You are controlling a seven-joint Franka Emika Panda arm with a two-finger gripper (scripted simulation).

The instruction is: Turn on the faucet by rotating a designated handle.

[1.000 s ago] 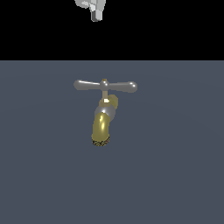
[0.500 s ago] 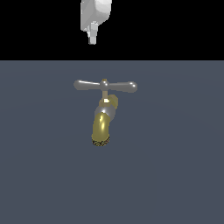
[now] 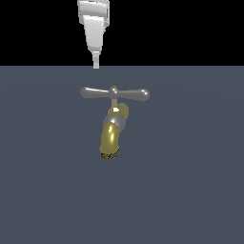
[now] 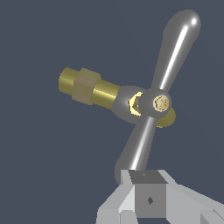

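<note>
Brass-yellow and shiny, the curved spout of the faucet hangs over a plain dark grey floor, ending in a dark mesh tip that points toward the camera in the exterior view. Above it a thin stem carries the handle, a slim silver crossbar with rounded ends lying level across that view. The gripper hangs above and behind the end of the bar on the exterior view's left, clear of it, with open space between its tip and the metal. Its fingers look pressed together into one narrow point there, but the wrist view shows only the base of the claw, so I cannot tell for sure whether it is open or closed. In the wrist view the crossbar runs away from the claw, with the near bulb sitting just in front of it and the brass body off to the side. The step in hand looks like the approach. To do it well, come down beside the bulb at the bar's end rather than on top of it, then push sideways around the stem; contact far out gives the best leverage, and a glancing touch on the rounded end could slip off.
</note>
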